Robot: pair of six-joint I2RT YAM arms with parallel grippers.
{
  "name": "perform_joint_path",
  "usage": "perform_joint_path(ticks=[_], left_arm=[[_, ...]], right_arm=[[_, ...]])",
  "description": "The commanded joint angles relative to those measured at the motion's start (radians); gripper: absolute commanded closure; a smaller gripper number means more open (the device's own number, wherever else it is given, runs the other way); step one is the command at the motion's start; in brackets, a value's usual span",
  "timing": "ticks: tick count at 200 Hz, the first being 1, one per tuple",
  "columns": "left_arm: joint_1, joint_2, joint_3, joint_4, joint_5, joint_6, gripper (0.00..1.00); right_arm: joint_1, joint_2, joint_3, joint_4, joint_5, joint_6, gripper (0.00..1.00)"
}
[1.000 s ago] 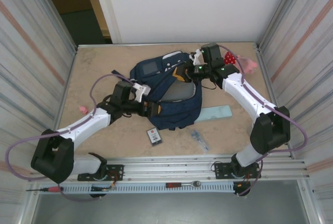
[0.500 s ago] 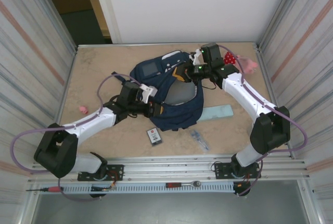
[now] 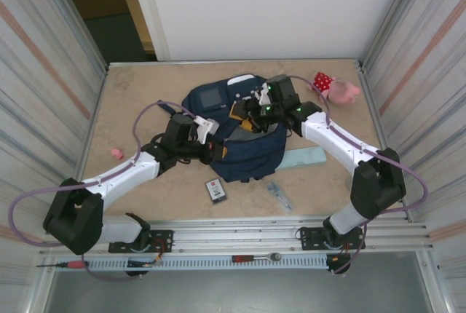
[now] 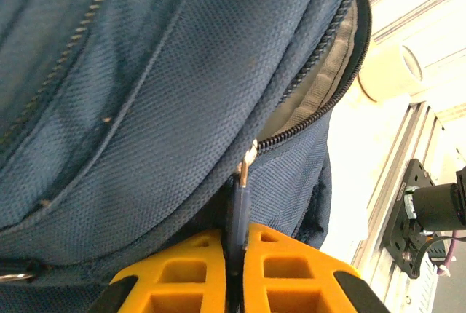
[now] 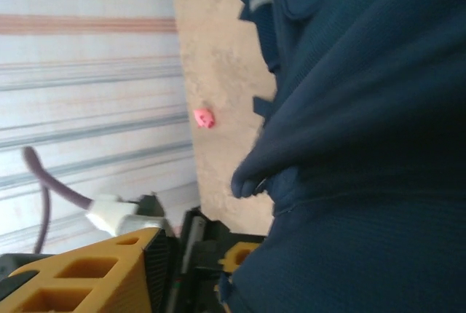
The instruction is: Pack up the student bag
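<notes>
Lying mid-table, the navy student bag (image 3: 247,149) is partly unzipped, but packing looks barely begun: the right gripper (image 3: 256,106) is at its top, grip impossible to tell; the pink plush toy (image 3: 335,87), pale green strip (image 3: 302,157) and black card (image 3: 215,191) lie outside; the zip pull (image 4: 239,200) sits clenched in the left gripper (image 4: 234,258).

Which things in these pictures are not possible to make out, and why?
- Student bag interior: top view, the right gripper and arm cover part of the opening.
- Right gripper grip: right wrist view, bag fabric hides one finger.
- Small black card: top view, print too small.
</notes>
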Motion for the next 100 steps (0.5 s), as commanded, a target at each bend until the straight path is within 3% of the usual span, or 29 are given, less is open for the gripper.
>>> perform_joint_path(ticks=[1, 20, 30, 62, 100], left_arm=[[-0.014, -0.016, 0.019, 0.061, 0.027, 0.025, 1.00], [-0.015, -0.023, 0.023, 0.028, 0.013, 0.027, 1.00], [-0.010, -0.028, 0.028, -0.010, -0.008, 0.038, 0.99], [0.025, -0.056, 0.007, -0.027, -0.003, 0.034, 0.84], [0.024, -0.049, 0.019, 0.019, 0.039, 0.053, 0.76]], right_arm=[[0.034, -0.019, -0.033, 0.049, 0.077, 0.051, 0.54], [0.029, -0.014, -0.042, 0.047, 0.089, 0.044, 0.87], [0.014, -0.015, -0.035, 0.042, 0.072, 0.028, 1.00], [-0.007, -0.014, 0.051, -0.063, 0.021, -0.058, 1.00], [0.007, -0.007, 0.049, -0.038, -0.011, -0.043, 1.00]])
